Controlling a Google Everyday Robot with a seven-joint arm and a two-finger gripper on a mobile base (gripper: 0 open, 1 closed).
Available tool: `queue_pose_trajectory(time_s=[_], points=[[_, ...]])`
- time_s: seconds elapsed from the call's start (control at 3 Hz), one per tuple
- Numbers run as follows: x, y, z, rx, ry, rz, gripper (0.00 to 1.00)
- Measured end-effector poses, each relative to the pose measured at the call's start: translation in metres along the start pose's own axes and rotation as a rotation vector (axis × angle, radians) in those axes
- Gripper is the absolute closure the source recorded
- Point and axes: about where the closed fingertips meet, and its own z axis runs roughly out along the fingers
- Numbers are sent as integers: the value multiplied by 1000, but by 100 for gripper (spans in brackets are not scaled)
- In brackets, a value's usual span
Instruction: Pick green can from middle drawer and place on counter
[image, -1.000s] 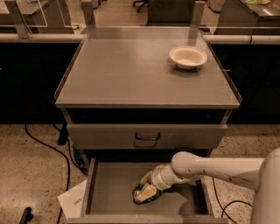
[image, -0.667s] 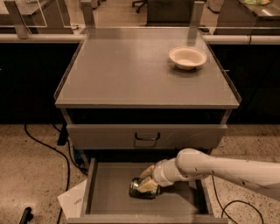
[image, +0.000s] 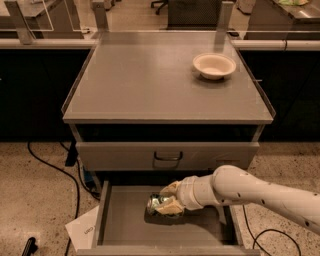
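Green can (image: 156, 204) higher in frame, gripped by end effector (image: 169, 199), in mid drawer (image: 125, 227).

Cream gripper (image: 168, 199) in grey middle drawer (image: 129, 221) — green can (image: 156, 202).

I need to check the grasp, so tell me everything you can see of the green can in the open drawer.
The green can is small, shiny dark-green metal with pale markings and a silvery end facing left. It is tipped on its side inside the middle drawer, above mid-floor. The tool reaches in from the right, with its tan fingers closed on the can from behind and in front.
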Motion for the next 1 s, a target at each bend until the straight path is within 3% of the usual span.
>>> queue_pose_trajectory(time_s=[0.67,1.0], points=[[-50,11,-61,28,-47,-77,100],[-50,11,-60,25,-47,-76,100]])
